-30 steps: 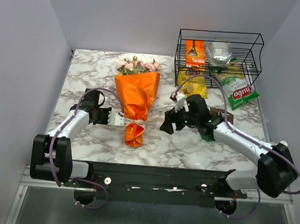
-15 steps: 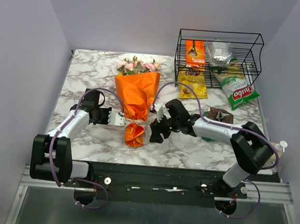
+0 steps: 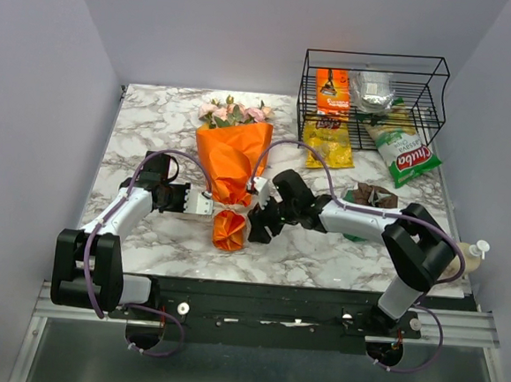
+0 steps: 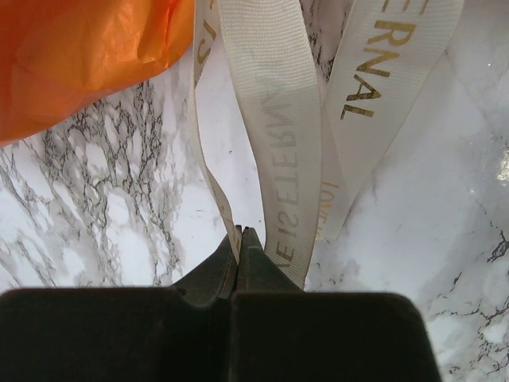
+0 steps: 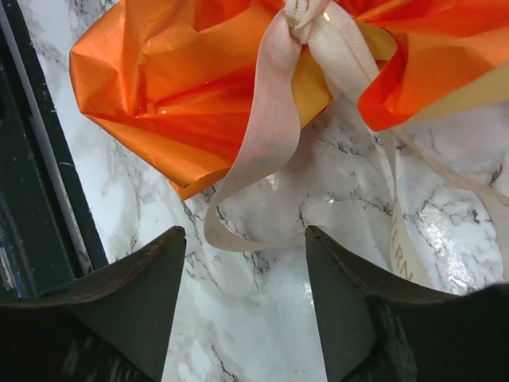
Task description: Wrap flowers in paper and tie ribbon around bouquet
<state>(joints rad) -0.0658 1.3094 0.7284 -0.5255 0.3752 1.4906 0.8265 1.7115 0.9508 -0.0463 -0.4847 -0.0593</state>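
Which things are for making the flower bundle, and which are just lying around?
For the job: flowers, orange paper, ribbon, left gripper pinching the ribbon, open right gripper at the ribbon's loop.

Just lying about: wire basket, orange packet and foil bag inside it, yellow packet, green-and-white bag.

The paper (image 5: 151, 87) is thin, bright orange and crinkled, faintly translucent, with a soft sheen along its folds. The ribbon (image 4: 274, 127) is woven cream cloth, finely ribbed and matt, printed with shiny gold letters. The bench (image 4: 421, 231) has a glossy white marble look with grey veins and catches glare. The jaws of the right gripper (image 5: 244, 235) are matt black and slightly grainy. Toward one o'clock on the bench, the basket (image 3: 372, 54) is thin black wire holding glossy packets (image 3: 331, 91).
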